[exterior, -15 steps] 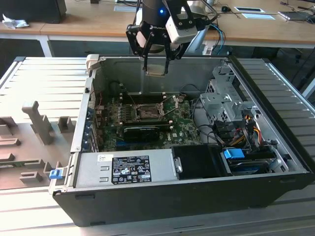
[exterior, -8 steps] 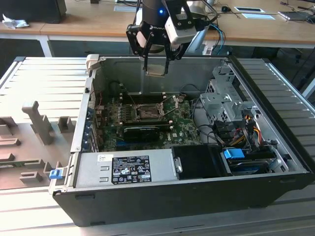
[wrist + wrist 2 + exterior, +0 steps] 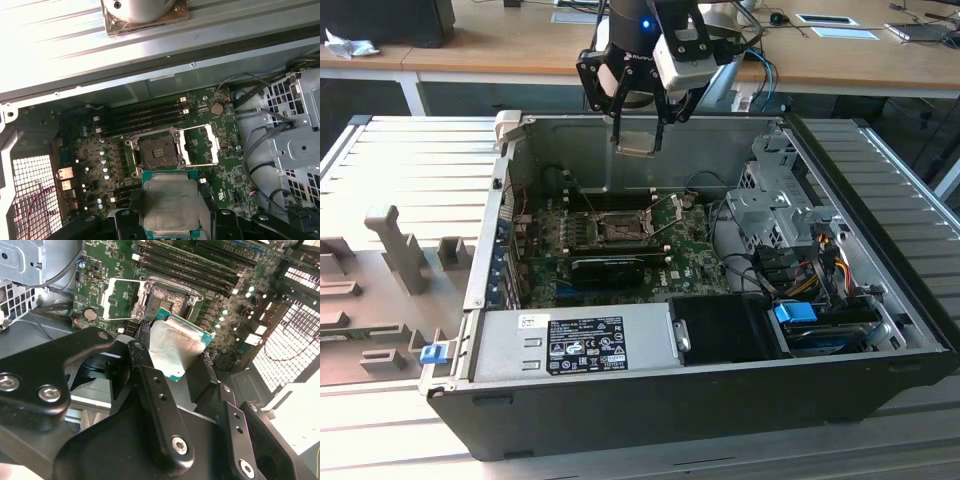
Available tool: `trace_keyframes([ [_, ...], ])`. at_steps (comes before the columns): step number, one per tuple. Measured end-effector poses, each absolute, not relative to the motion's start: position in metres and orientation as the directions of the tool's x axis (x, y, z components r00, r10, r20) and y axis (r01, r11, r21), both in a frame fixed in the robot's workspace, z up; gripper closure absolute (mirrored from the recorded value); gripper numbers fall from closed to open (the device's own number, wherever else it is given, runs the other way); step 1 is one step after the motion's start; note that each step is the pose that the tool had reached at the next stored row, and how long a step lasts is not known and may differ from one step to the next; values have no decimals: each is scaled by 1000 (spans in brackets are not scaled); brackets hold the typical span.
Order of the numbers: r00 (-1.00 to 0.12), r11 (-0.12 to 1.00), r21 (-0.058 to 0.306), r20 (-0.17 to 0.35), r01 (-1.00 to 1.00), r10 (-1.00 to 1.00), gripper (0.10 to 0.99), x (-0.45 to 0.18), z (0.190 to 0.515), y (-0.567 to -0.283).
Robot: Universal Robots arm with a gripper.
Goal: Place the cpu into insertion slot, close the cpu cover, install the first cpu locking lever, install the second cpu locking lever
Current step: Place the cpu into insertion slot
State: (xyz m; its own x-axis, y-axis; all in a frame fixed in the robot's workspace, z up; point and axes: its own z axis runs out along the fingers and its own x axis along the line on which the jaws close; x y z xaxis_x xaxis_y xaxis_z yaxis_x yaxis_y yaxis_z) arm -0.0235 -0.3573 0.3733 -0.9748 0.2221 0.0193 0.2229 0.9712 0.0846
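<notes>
The black gripper [image 3: 638, 128] pinches the cpu [image 3: 638, 144] by its edges, up above the open computer case [image 3: 720, 400]. In the first wrist view, the square chip shows a dull silvery face and a green rim. It hangs over the green motherboard [image 3: 225, 185] near the dark insertion slot [image 3: 157, 150], which lies bare. The thin metal cpu cover [image 3: 210, 142] is swung open beside the slot.

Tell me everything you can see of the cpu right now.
The cpu is a thin square chip with a dull, silvery metal face and a green rim. The gripper clamps it by two opposite edges and holds it in the air, well apart from the uncovered insertion slot on the board below. Nothing else touches it.
</notes>
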Motion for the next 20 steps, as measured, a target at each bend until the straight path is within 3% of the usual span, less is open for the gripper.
trace_keyframes([
  [20,-963,960,85,19,268,267,557,-23,373,-357],
])
